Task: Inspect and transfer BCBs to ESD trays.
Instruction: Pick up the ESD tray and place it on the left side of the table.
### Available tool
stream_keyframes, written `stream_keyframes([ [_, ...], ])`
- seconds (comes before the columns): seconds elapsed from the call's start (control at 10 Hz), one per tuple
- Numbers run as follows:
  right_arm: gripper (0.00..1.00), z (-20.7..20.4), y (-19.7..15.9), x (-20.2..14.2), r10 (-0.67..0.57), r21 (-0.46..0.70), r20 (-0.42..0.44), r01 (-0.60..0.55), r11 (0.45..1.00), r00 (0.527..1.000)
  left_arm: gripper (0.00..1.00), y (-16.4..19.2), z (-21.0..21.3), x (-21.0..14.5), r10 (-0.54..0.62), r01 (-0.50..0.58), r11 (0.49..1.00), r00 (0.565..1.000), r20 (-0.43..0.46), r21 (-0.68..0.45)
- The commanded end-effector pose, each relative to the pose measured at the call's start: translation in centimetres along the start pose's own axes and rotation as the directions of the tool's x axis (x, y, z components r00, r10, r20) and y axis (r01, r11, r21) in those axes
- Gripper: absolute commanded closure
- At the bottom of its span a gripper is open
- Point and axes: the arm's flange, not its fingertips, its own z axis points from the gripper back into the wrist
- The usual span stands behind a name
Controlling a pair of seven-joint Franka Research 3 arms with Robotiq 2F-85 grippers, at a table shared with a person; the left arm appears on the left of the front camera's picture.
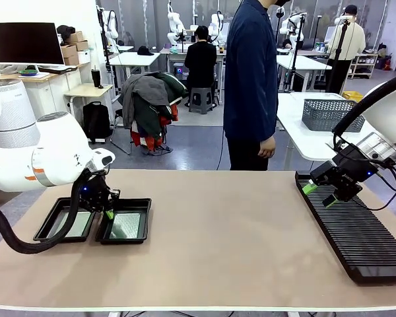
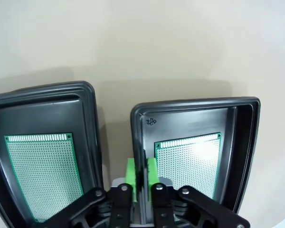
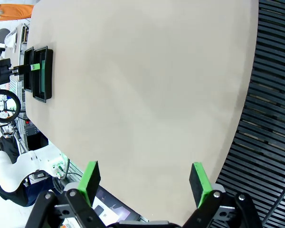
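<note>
**Both trays filled, left gripper at the rim, right arm waiting over the rack**

Already each of the two ESD trays holds a BCB. The left tray (image 1: 65,221) sits at the table's left edge with a green board (image 2: 42,173) lying flat on its floor, and the right tray (image 1: 125,226) stands just beside it, almost touching, with a second board (image 2: 192,161) flat inside. Lying flat keeps the thin boards supported and inside the raised rims.

The left gripper (image 1: 107,205) is down between the two trays. Its green fingertips (image 2: 130,172) stand nearly together on either side of the right tray's left wall (image 2: 138,142); whether they pinch the wall or merely straddle it cannot be told. That position suggests a board has just been set down, or the tray is being nudged.

Farther right, a person (image 1: 251,86) stands at the far side, hands off the table. The right gripper (image 1: 322,193) hovers above the long black ribbed rack (image 1: 356,234), its fingers spread wide and empty, probably placed to fetch the next board.
</note>
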Motion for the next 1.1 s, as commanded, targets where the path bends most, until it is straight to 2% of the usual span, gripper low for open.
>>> stream_keyframes([
  [0.0, 0.0, -0.2, 0.1, 0.1, -0.014, -0.01, 0.009, 0.015, 1.0, 1.0, 0.79, -0.8, 1.0, 0.2, 0.011, -0.01, 0.999, 1.0, -0.009, 0.036],
  [0.1, 0.0, -0.2, 0.1, 0.1, -0.014, -0.01, 0.009, 0.015, 1.0, 1.0, 0.73, -0.9, 1.3, 0.2, 0.008, -0.008, 0.999, 1.0, -0.013, 0.047],
  [0.4, 0.0, -0.2, 0.1, 0.1, -0.014, -0.01, 0.009, 0.015, 1.0, 1.0, 0.62, -2.1, 3.0, 0.0, -0.006, 0.007, 0.995, 1.0, -0.013, 0.095],
  [0.9, 0.0, -0.2, 0.1, 0.1, -0.014, -0.01, 0.009, 0.015, 1.0, 1.0, 0.19, -3.8, 8.6, -2.2, -0.01, 0.017, 0.977, 0.999, -0.033, 0.213],
  [1.0, 0.0, -0.2, 0.1, 0.1, -0.014, -0.01, 0.009, 0.015, 1.0, 1.0, 0.12, -3.7, 9.7, -2.7, -0.033, 0.044, 0.978, 0.998, -0.059, 0.204],
])
